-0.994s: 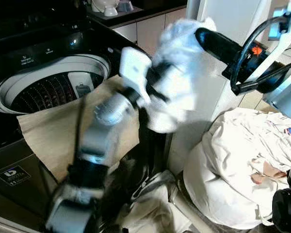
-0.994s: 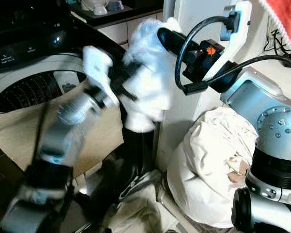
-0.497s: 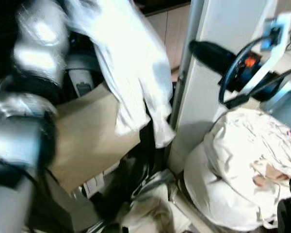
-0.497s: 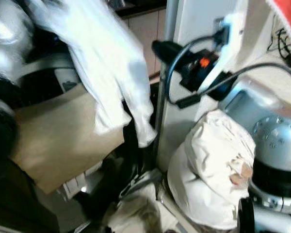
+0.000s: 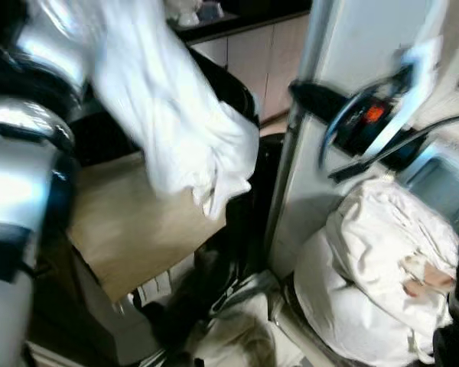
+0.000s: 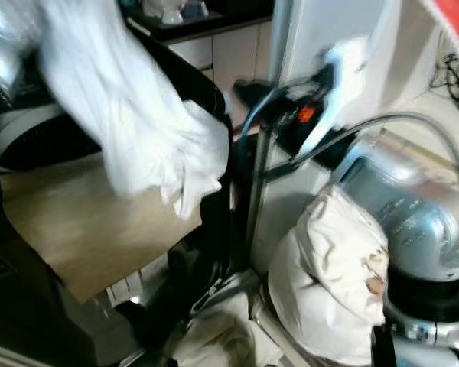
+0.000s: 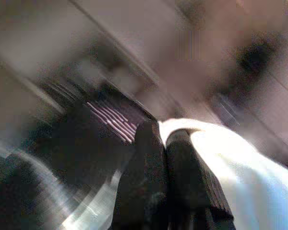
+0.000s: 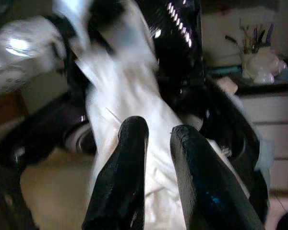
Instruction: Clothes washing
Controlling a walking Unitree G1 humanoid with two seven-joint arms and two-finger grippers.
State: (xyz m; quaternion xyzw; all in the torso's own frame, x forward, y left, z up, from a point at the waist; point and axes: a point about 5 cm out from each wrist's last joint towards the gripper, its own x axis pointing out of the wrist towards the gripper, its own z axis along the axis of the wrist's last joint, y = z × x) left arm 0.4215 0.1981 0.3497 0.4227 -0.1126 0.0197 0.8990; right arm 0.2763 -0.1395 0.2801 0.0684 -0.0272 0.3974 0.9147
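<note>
Since half a second earlier the white garment [image 5: 176,122] had swung further over the washer and hung slightly higher, its bunched hem now over the beige cloth [image 5: 138,222] draped on the machine's front edge; a second earlier it was a wad held between both arms. The left arm [image 5: 23,153] had risen close to the camera and carried it.

In the left wrist view the left gripper [image 7: 170,143] had its two black fingers pressed together with white fabric at their side, so it appeared clenched on the garment. The right gripper [image 8: 156,143] pointed at the hanging garment with a narrow gap between its fingers and nothing in them; it looked released.

The step in hand seemed to be loading: one piece lifted from the pile and carried to the tub of the washing machine [image 6: 30,130]. The next move would call for bringing the garment over the drum opening, clear of the beige cloth, and then letting go so that it falls inside rather than catching on the rim.

By count: one garment in the air, one beige cloth on the washer, one large bundle of white laundry [image 5: 375,283] at the right, and some crumpled pieces on the floor [image 5: 237,336], too blurred to number. Two grippers, one washer.
</note>
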